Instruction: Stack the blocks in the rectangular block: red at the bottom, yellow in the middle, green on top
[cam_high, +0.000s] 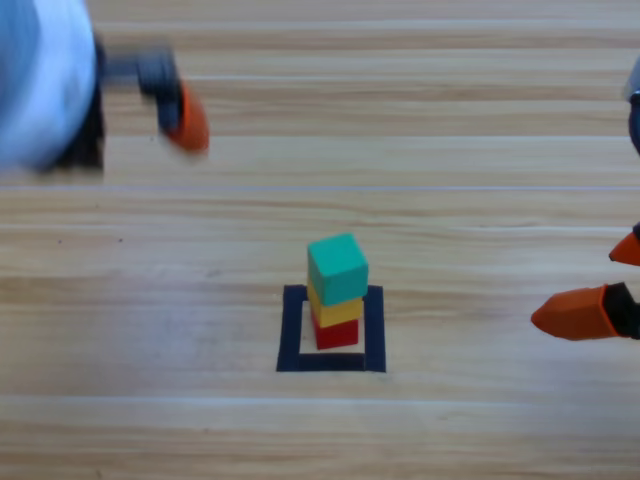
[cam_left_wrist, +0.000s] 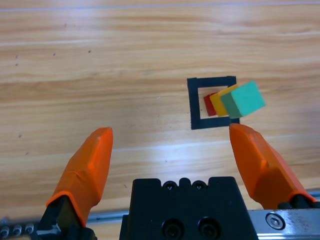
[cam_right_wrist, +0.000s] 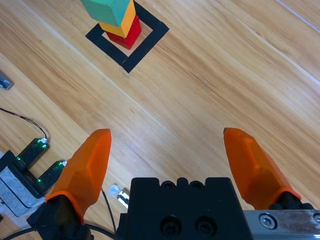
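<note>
A three-cube stack stands inside the black tape frame (cam_high: 291, 330): red cube (cam_high: 337, 333) at the bottom, yellow cube (cam_high: 335, 309) on it, teal-green cube (cam_high: 338, 268) on top. The left wrist view shows the same stack, green cube (cam_left_wrist: 243, 99), yellow cube (cam_left_wrist: 221, 101), red cube (cam_left_wrist: 209, 105), frame (cam_left_wrist: 194, 107). In the right wrist view the stack sits at the top edge, green cube (cam_right_wrist: 109, 10), yellow cube (cam_right_wrist: 122, 25), red cube (cam_right_wrist: 129, 37), frame (cam_right_wrist: 145, 45). My left gripper (cam_left_wrist: 172, 155) is open, drawn back to the upper left (cam_high: 185, 115). My right gripper (cam_right_wrist: 167, 160) is open at the right edge (cam_high: 600, 285). Neither touches the stack.
The wooden table (cam_high: 150, 300) spreads around the frame. The right wrist view shows small electronic modules with green lights (cam_right_wrist: 35, 160) and thin cables at the lower left.
</note>
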